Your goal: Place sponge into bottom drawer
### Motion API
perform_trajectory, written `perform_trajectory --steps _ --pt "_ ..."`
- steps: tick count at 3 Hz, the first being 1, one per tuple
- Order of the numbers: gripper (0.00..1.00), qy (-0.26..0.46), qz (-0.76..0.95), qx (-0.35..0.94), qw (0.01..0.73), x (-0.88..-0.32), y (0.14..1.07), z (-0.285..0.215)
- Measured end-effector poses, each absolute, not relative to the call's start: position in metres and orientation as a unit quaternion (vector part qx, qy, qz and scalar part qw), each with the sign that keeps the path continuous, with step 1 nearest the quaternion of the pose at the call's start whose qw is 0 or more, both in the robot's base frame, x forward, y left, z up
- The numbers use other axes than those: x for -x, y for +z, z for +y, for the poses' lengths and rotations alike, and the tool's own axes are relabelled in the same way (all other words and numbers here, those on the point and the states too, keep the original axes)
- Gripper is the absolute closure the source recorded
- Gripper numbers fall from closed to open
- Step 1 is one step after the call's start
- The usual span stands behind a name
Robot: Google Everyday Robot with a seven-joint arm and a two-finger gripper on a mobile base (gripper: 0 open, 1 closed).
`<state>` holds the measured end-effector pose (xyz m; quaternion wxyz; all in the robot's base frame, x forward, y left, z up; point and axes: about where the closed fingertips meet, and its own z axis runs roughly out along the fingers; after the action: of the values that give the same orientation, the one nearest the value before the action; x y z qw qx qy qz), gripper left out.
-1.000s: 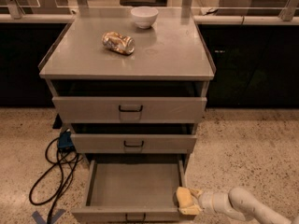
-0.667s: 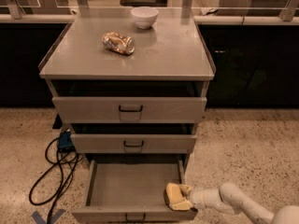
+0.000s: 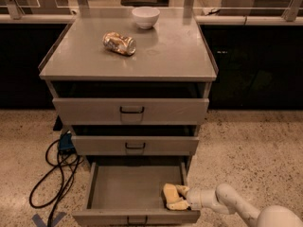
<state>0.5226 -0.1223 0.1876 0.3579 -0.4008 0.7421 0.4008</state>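
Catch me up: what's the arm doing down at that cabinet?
The robot's arm reaches in from the lower right, and its gripper is shut on the sponge, holding it inside the open bottom drawer near the drawer's right front corner. The sponge is not yet released. On the cabinet top, a crushed can and a white bowl sit untouched.

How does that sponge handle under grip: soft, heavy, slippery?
Probably soft: the sponge looks pinched out of shape in the gripper, at the right front corner of the bottom drawer. Likely light for its size, being foam. Blocky, so unlikely to roll once released.
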Motion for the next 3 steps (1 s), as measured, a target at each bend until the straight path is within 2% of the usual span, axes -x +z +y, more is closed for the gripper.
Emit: perform_trajectory --steps 2,3 --pt "1.0 0.391 0.713 0.445 0.375 -0.543 0.208 -0.078" --pt "1.0 0.389 0.715 0.446 0.373 -0.542 0.203 -0.077"
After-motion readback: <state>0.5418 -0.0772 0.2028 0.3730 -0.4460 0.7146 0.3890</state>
